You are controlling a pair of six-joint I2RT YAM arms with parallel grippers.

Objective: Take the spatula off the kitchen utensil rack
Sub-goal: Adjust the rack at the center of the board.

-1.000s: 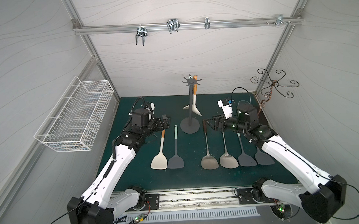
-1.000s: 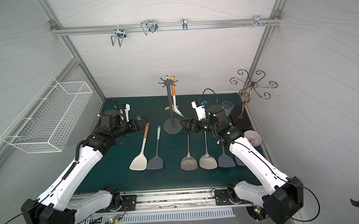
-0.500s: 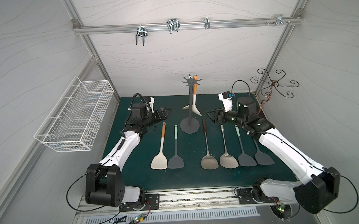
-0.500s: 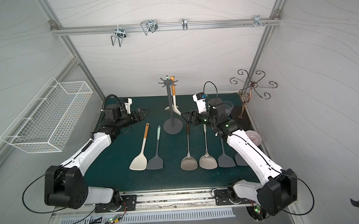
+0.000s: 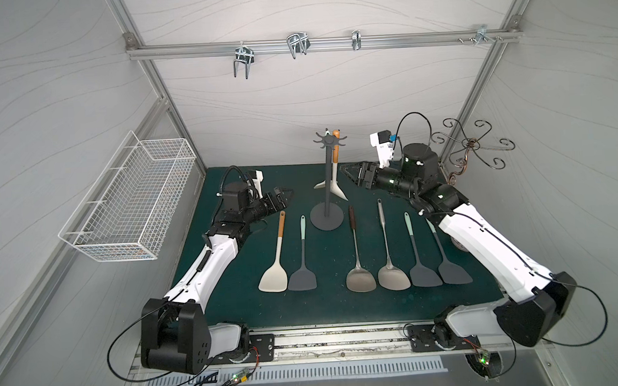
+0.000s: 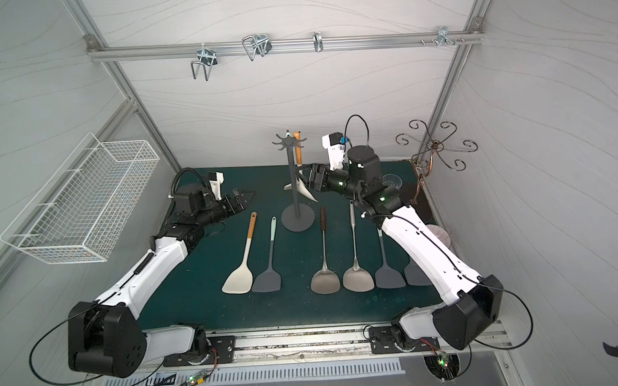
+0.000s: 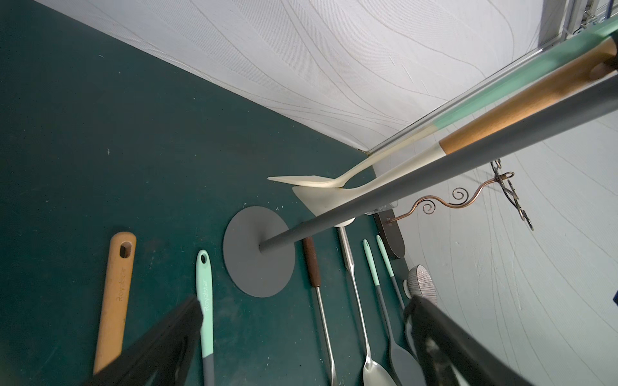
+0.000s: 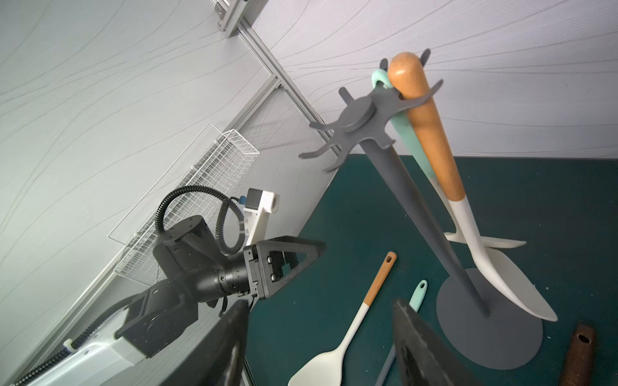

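The right arm now reaches higher and further in than a second ago, up from the loose spatulas (image 5: 361, 281) lying on the green mat (image 5: 341, 309), so the right gripper (image 5: 349, 172) sits just beside the kitchen utensil rack (image 5: 327, 193), level with the hanging blades and well below the crown of hooks. The left gripper (image 5: 287, 196) waits much where it was on the rack's other side, spread to its widest and empty. The right jaws are narrower than before but stand apart with nothing between them. The wood-handled spatula (image 8: 431, 133) hangs untouched from a hook beside a mint-handled spatula (image 8: 412, 142). The approach looks nearly done; the grasp and lift-off remain.
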